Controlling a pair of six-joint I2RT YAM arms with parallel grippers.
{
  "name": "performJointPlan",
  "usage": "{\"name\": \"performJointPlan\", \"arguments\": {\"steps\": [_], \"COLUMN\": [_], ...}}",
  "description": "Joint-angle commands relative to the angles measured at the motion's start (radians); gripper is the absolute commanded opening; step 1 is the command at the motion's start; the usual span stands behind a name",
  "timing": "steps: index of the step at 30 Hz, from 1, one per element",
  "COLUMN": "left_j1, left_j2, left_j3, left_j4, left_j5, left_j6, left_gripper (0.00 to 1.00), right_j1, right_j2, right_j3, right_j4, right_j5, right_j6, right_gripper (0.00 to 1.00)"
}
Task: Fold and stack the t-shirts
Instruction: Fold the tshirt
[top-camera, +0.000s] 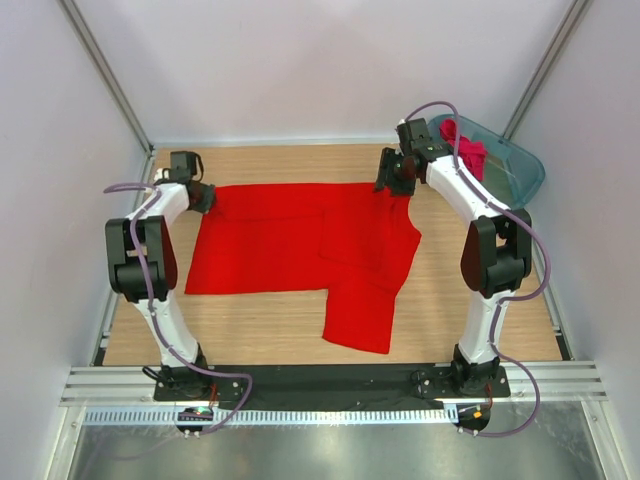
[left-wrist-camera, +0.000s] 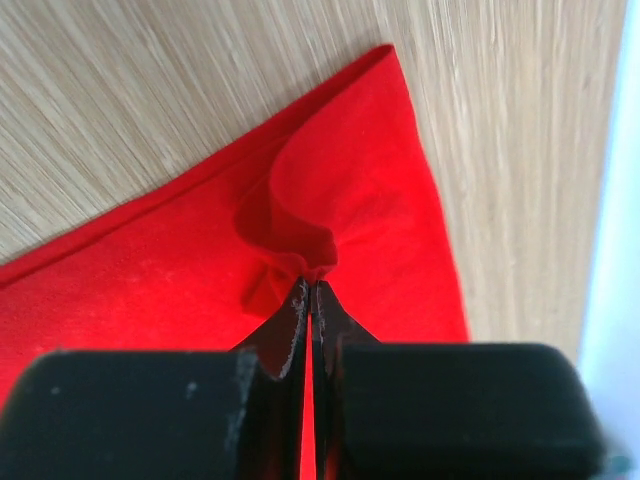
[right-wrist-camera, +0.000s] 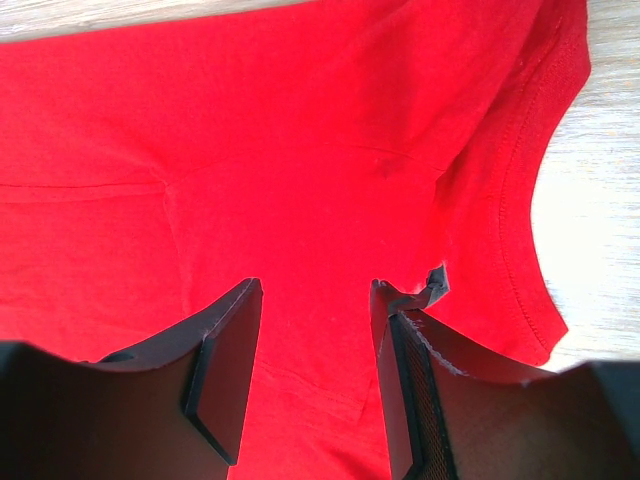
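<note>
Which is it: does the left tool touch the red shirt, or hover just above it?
Touching. The left wrist view shows the left tool shut on a pinched-up fold of the red shirt near its corner, with cloth bunched right at the tips.

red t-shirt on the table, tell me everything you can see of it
The red t-shirt is bright, soft knit, spread flat on the wooden table, with a folded-over layer near the right arm and one section reaching toward the near edge. Its ribbed collar shows at the far right. The left gripper is shut on a bunched pinch at its far left corner; the right gripper stands open over cloth by the collar.
</note>
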Motion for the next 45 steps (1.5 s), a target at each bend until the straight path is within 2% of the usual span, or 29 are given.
{"name": "performJointPlan", "arguments": {"steps": [1,7,10,25,29,32,38,45], "left_j1": [-0.014,-0.027,-0.029,-0.067,-0.067,-0.067,-0.040,0.000], "left_j2": [-0.046,-0.107,-0.129,-0.006,-0.026,-0.064,-0.083,-0.032], "left_j3": [-0.001,-0.059,-0.088,0.154,0.122,0.044,-0.059,-0.024], "left_j4": [-0.008,0.003,0.075,0.017,-0.005,-0.005,-0.026,-0.051], "left_j5": [-0.074,-0.149,-0.101,-0.048,-0.058,-0.073,-0.096,-0.140], "left_j6": [0.132,0.254,0.341,0.554,0.587,0.593,0.536,0.556], "left_gripper": [0.00,0.00,0.00,0.00,0.00,0.00,0.00,0.00], "right_j1": [-0.005,-0.003,-0.005,-0.005,-0.005,-0.003,-0.003,-0.003], "right_j2": [-0.036,-0.028,-0.028,-0.028,-0.027,-0.025,-0.021,-0.027], "right_j3": [0.010,0.009,0.004,-0.022,-0.023,-0.025,-0.026,-0.037], "right_j4": [0.029,0.029,0.031,0.037,0.037,0.035,0.038,0.041], "right_j5": [-0.013,-0.016,-0.019,-0.018,-0.016,-0.018,-0.022,-0.018], "right_j6": [-0.007,-0.005,-0.004,-0.002,-0.002,-0.002,0.001,-0.005], "right_gripper": [0.54,0.54,0.54,0.54,0.54,0.54,0.54,0.54]}}
